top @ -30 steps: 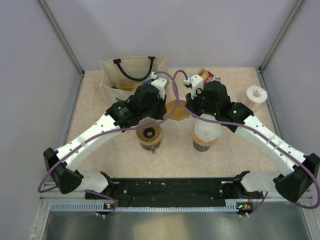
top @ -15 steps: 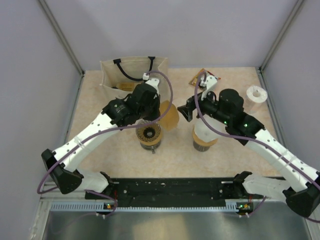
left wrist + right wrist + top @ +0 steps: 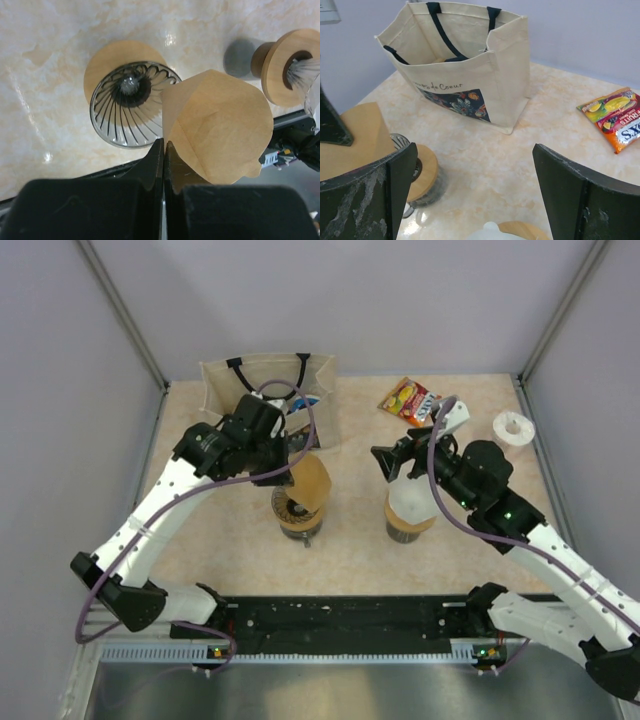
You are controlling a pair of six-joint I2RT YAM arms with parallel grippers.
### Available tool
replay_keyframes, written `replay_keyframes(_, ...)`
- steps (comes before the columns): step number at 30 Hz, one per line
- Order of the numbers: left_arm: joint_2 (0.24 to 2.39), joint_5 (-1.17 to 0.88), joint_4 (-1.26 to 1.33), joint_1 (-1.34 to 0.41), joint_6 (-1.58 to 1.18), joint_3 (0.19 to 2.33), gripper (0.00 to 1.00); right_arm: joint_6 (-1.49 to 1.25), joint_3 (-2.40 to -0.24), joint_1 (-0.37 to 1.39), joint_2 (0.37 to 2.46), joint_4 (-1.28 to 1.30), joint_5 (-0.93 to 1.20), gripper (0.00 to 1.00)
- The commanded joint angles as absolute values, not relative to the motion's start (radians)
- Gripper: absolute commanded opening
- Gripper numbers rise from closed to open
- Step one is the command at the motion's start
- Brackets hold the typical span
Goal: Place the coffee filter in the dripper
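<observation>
Two fingers of the left gripper (image 3: 164, 144) are pinched together on the edge of the tan coffee filter (image 3: 220, 130); its opened cone hangs beside the dripper (image 3: 112, 112), overlapping that ribbed cone's rim, not seated in it; the right gripper (image 3: 475, 167) stands wide apart, holding nothing, facing the tote bag (image 3: 470, 65) and a snack packet (image 3: 615, 117).

Bright, even light; glare spots on the table (image 3: 170, 39) beside the dripper (image 3: 131, 100); soft shadows; near foreground blurred.
</observation>
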State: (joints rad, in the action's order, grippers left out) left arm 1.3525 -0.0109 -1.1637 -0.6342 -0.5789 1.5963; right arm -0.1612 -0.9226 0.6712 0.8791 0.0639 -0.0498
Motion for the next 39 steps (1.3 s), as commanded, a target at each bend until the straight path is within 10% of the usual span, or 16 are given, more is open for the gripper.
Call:
replay_keyframes(1,1.289,-0.057,-1.235,-0.614,-0.601,1.58,0.0,-0.17,-0.93,0.669,0.899,0.054,-0.097,0.99)
replay_keyframes(39,1.437,-0.192,-1.107,-0.437,-0.502,1.394,0.0,-0.13,-0.916,0.669,0.891,0.064,-0.183,0.98)
